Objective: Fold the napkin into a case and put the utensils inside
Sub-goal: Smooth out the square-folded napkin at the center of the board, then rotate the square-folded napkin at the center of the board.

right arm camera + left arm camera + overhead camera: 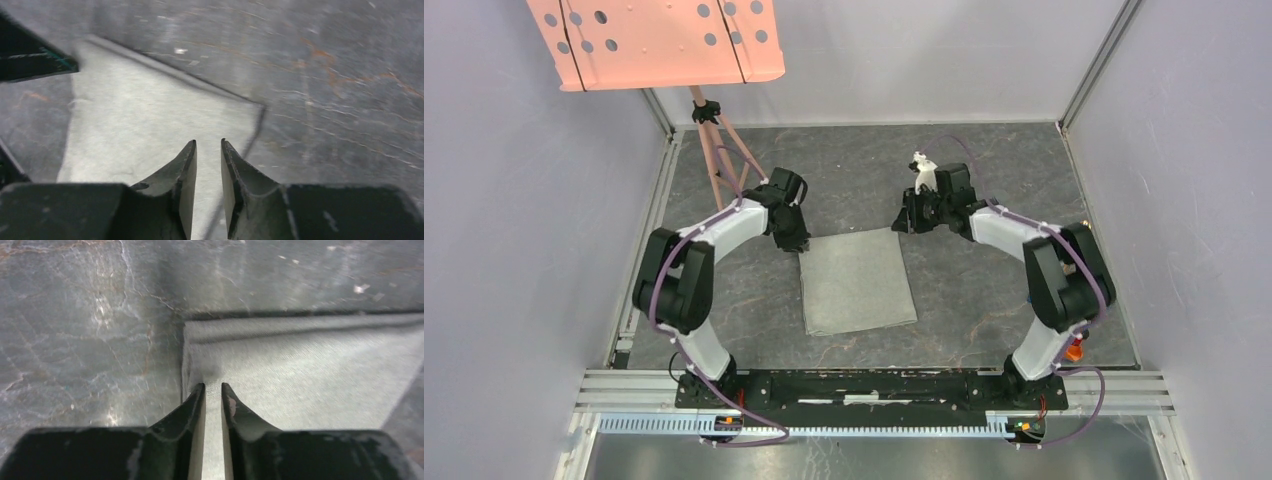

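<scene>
Fingertips of my left gripper (212, 386) stand a narrow slit apart, pressed onto the napkin (857, 280) at its far left corner, where the cloth puckers. Whether they pinch it I cannot tell. My right gripper (207, 142) hovers by the far right corner, jaws slightly spread, holding nothing. The napkin lies flat mid-table (984, 300). Recommended procedure: seat both grips on the far edge, lift evenly, fold toward the near edge, align corners. No fork or spoon is fully in view.

Holdings: one bench (984, 300), one grey napkin (857, 280), two robot arms (left arm (686, 275), right arm (1064, 272)), one salmon-pink perforated panel (656, 40), one tripod stand (707, 112).
</scene>
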You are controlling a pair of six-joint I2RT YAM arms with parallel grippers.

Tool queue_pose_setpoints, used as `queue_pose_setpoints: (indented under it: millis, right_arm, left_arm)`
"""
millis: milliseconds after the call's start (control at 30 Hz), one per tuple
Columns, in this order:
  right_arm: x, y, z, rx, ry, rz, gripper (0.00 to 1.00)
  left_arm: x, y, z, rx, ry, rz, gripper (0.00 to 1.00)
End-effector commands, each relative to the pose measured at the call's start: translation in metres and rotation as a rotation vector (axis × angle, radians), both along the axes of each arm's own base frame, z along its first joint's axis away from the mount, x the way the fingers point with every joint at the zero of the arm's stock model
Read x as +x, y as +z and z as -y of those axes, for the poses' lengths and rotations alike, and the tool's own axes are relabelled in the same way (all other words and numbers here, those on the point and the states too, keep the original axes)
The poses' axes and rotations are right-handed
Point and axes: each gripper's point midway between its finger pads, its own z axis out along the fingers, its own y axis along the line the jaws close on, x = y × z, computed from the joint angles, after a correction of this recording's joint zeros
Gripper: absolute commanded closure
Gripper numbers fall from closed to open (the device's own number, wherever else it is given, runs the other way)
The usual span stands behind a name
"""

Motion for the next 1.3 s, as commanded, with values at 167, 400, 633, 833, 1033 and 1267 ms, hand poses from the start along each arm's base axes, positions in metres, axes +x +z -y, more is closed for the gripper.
queue_pose_setpoints:
  millis: [167, 400, 633, 833, 1033, 1267]
  right_arm:
    - [-0.132, 0.014, -0.04, 0.016, 0.246, -0.043, 0.63]
    - [-0.16, -0.03, 0.004, -0.156, 0.17, -0.085, 0.83]
    - [-0.161, -0.077, 0.068, -0.454, 0.02, -0.113, 0.91]
    - [-0.057, -0.024, 0.151, -0.98, -0.276, 0.122, 0.93]
    - [0.062, 0.026, 0.008, -0.62, 0.022, 0.227, 0.94]
    - [0.007, 0.073, -0.035, -0.217, 0.069, 0.164, 0.76]
  left_arm:
    - [-0.034, 0.08, 0.013, -0.136, -0.114, 0.14, 0.56]
    - [-0.068, 0.116, 0.014, -0.241, -0.154, 0.219, 0.43]
    - [-0.099, 0.146, 0.01, -0.304, -0.178, 0.277, 0.4]
    - [-0.117, 0.162, 0.007, -0.341, -0.19, 0.308, 0.39]
    - [-0.102, 0.141, 0.022, -0.381, -0.181, 0.26, 0.32]
    - [-0.057, 0.101, 0.04, -0.313, -0.223, 0.178, 0.23]
